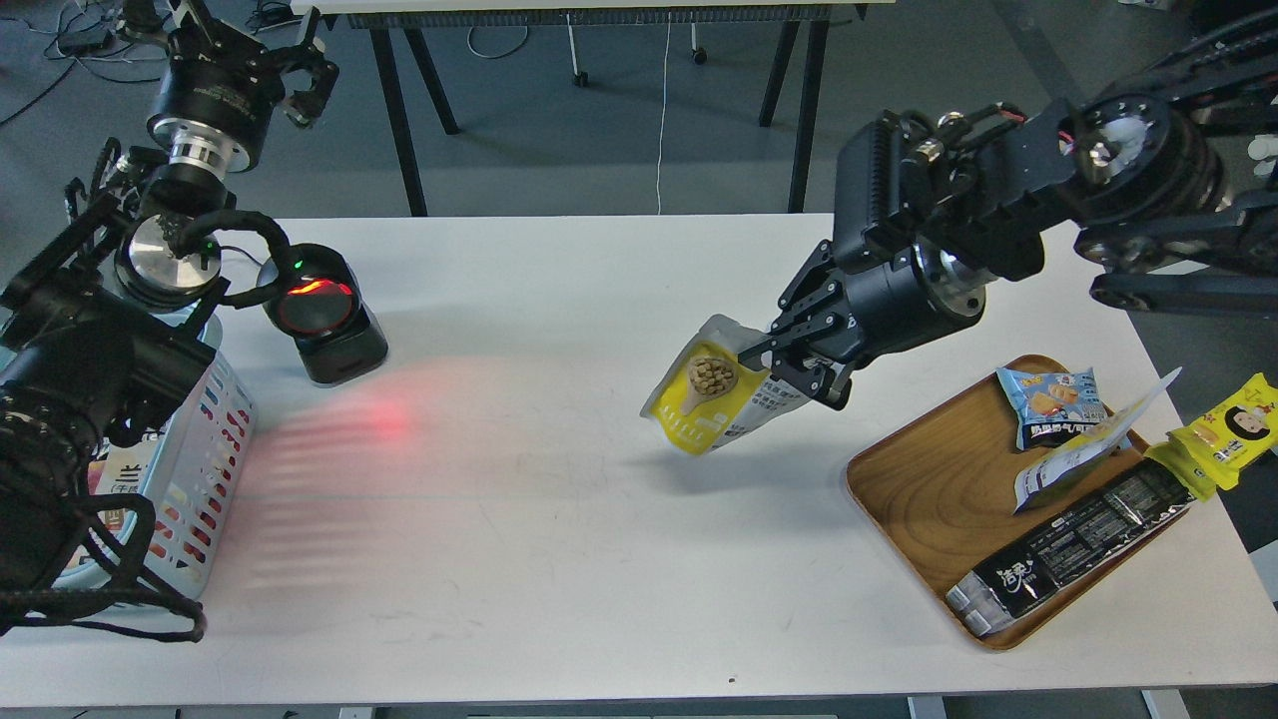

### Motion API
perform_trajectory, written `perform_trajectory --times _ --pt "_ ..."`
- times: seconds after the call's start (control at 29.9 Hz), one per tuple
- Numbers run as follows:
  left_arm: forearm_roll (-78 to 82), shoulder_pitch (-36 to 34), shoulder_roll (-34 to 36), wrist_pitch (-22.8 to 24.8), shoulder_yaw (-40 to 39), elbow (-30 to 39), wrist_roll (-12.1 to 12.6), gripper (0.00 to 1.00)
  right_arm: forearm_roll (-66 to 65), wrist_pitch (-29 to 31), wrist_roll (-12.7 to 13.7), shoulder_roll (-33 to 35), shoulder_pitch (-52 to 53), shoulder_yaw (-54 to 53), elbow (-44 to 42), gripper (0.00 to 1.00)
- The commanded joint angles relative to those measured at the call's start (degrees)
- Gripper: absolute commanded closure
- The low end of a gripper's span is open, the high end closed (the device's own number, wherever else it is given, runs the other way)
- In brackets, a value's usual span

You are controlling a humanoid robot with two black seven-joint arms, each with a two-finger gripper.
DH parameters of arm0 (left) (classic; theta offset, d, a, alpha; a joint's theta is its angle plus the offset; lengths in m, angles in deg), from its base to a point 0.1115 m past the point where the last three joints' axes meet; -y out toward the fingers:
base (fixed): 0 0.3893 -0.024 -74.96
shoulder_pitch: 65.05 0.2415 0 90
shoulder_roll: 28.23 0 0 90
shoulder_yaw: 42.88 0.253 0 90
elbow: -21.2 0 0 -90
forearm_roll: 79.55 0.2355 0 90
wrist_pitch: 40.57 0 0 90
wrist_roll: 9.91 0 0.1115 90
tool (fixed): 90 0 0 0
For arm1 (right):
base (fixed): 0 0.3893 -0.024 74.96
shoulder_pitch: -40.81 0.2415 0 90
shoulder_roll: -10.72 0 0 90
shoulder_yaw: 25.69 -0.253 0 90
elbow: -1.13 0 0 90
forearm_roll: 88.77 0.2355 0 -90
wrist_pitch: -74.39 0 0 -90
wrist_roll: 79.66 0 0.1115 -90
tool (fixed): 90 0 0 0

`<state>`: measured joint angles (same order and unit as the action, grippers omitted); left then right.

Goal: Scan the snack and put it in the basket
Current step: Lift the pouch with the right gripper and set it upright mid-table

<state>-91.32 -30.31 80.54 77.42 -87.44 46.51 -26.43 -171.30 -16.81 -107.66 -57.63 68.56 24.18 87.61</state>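
Dangling tilted above open white worktop, the glossy yellow snack pouch sits clamped in the right gripper, well clear of the wooden tray and slotted blue basket; left gripper looks spread open.

This looks like a robotics lab set up as a mock shop checkout. A plain white counter stands on a grey floor, with loose cables trailing across it and the black legs of another table behind. On the counter sit a barcode scanner glowing red, a wooden tray of packaged snacks and a light blue basket, as at a till.
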Motion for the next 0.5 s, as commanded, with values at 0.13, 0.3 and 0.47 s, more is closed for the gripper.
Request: perform_trajectory --times 0.13,0.3,0.47 --pt "0.0 0.2 0.2 0.0 0.0 0.0 0.0 0.00 0.7 -0.7 0.0 -5.8 0.3 -0.7 -0.6 1.00" --pt "0.0 0.2 0.3 0.0 0.0 0.0 0.0 0.00 0.7 -0.8 0.0 -9.2 0.3 -0.7 -3.0 1.00" --pt "0.0 0.2 0.2 0.0 0.1 0.0 0.0 0.00 0.7 -1.0 0.0 -12.5 -0.8 -0.8 -6.7 1.00"
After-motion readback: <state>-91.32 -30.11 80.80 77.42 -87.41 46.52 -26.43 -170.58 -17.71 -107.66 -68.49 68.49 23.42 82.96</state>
